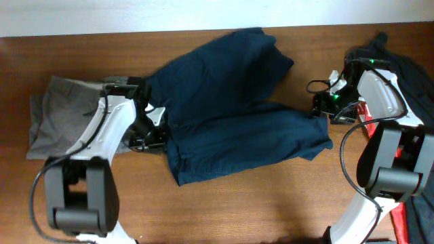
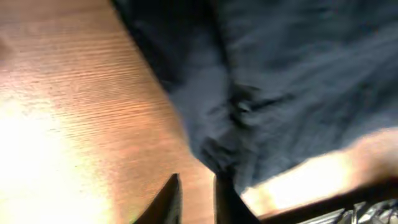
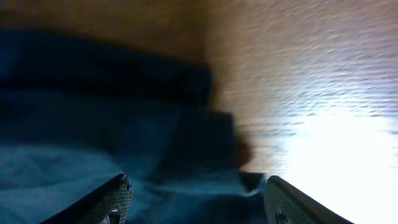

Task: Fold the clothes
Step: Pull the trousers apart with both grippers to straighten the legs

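Observation:
A navy blue garment (image 1: pixel 230 108) lies spread and crumpled across the middle of the wooden table. My left gripper (image 1: pixel 154 132) is at its left edge. In the left wrist view, the left gripper (image 2: pixel 196 180) stands slightly open with bare wood in the narrow gap, and its right finger (image 2: pixel 227 199) is above the navy fabric (image 2: pixel 298 74). My right gripper (image 1: pixel 317 107) is at the garment's right edge. In the right wrist view, the right gripper (image 3: pixel 198 182) is wide open low over the navy cloth (image 3: pixel 93 124), gripping nothing.
Grey shorts (image 1: pixel 61 115) lie at the far left, partly under the left arm. A black garment (image 1: pixel 413 68) is heaped at the back right, with red fabric (image 1: pixel 399 215) by the right arm's base. Bare wood shows along the table's front (image 1: pixel 258 203).

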Robot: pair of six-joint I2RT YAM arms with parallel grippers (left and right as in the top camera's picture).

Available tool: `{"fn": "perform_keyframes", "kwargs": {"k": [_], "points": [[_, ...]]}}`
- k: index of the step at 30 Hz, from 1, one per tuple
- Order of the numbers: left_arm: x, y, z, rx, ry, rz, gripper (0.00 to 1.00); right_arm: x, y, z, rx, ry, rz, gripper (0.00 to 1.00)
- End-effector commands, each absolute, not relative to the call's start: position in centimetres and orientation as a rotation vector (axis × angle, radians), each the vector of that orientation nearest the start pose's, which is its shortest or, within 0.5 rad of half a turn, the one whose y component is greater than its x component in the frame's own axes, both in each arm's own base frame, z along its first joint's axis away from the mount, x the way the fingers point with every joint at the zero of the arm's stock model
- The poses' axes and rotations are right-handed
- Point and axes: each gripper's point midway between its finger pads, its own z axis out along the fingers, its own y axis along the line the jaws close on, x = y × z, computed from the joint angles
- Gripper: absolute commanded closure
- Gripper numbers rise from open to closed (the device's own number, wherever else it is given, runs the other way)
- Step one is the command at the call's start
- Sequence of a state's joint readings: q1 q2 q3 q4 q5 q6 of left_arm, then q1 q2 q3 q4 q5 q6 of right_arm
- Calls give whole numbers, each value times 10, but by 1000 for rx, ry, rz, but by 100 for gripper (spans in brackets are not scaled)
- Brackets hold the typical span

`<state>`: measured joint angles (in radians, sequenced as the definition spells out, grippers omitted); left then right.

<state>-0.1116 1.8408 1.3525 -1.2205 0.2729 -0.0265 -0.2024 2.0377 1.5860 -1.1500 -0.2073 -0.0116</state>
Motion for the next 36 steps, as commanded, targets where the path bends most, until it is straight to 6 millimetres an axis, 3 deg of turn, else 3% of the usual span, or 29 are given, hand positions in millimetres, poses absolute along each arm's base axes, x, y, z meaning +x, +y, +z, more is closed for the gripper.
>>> {"fn": "perform_keyframes", "kwargs": {"k": [1, 4, 9, 18, 20, 22, 23, 28, 32, 36], "points": [[298, -100, 93, 293, 3164, -504, 67, 379, -25, 66, 234, 3084, 482, 27], [284, -116, 83, 370, 3190, -521, 58, 377, -12, 72, 204, 3068, 604, 27], [247, -128, 59, 448, 3286, -523, 55, 371, -1, 89, 151, 3037, 700, 27], [237, -127, 28, 319, 3307, -513, 48, 360, -2, 104, 156, 3052, 668, 24], [234, -129, 27, 319, 3308, -541, 60, 359, -8, 101, 186, 3072, 613, 20], [234, -132, 28, 318, 3306, -568, 82, 358, -11, 101, 197, 3074, 600, 19], [234, -133, 28, 317, 3304, -581, 99, 358, -14, 101, 220, 3073, 600, 17], [236, -140, 38, 326, 3278, -688, 100, 353, -24, 96, 302, 3080, 607, 14], [251, -136, 65, 248, 3192, -784, 100, 340, -24, 85, 332, 3119, 627, 12], [273, -119, 100, 199, 3048, -775, 100, 329, -21, 70, 345, 3149, 644, 12]]}}
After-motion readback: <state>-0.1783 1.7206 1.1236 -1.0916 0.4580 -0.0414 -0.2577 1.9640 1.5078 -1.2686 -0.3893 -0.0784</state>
